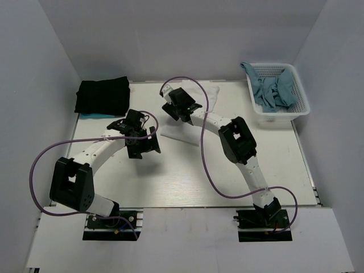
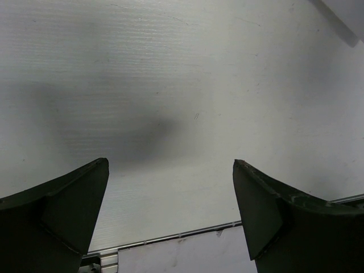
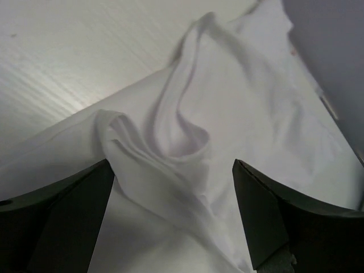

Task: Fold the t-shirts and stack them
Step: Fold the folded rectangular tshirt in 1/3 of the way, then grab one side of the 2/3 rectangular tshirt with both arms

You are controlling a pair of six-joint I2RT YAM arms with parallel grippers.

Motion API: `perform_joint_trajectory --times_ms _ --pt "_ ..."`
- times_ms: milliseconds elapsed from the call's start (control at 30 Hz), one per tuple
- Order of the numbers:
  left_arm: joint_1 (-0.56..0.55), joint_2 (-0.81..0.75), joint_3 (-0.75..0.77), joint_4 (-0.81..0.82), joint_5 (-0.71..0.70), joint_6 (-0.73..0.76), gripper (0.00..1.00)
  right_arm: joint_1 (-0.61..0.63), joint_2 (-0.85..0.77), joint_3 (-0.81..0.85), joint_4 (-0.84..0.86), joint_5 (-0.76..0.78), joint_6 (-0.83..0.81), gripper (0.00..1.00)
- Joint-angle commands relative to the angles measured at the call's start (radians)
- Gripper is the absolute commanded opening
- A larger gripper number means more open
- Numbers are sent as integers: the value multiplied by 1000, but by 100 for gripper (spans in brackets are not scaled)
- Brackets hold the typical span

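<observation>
— Where are the shirts?
— The black t-shirt [image 1: 103,95] lies folded at the tabletop's [image 1: 187,182] far left corner. The white t-shirt [image 3: 227,114] lies rumpled near the middle of the far edge.
— And the pincers?
— Both are spread, holding nothing. The right pincer [image 3: 173,165] is over the white t-shirt, the left pincer [image 2: 170,165] over bare tabletop.

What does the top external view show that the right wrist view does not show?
Only the top external view: the folded black t-shirt at the far left and a white basket with blue-grey cloths at the far right. Only the right wrist view: the raised creases of the white t-shirt, seen close. Both: that shirt and the open right gripper above it.
</observation>
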Motion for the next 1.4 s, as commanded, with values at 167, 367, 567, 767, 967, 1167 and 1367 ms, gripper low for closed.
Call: perform_joint_trajectory --times_ms 167,367,567,767,967,1167,1367 --pt "1 -30 -5 37 4 20 100 -21 20 49 163 275 35 90" --pt "1 -8 15 37 4 20 100 -61 91 155 119 335 124 90" --pt "1 10 83 46 -22 20 100 -67 -42 183 -71 201 263 90" --pt "11 165 225 101 -83 29 100 -96 -409 -127 -266 62 775 90" --pt "11 346 365 170 -1 44 95 -120 -718 -657 -263 -255 1014 90" --pt "-8 444 408 244 4 18 84 -126 -738 -826 -128 -501 1135 90" --pt "12 453 351 253 -5 9 79 -126 -638 -839 -61 -576 1202 90"
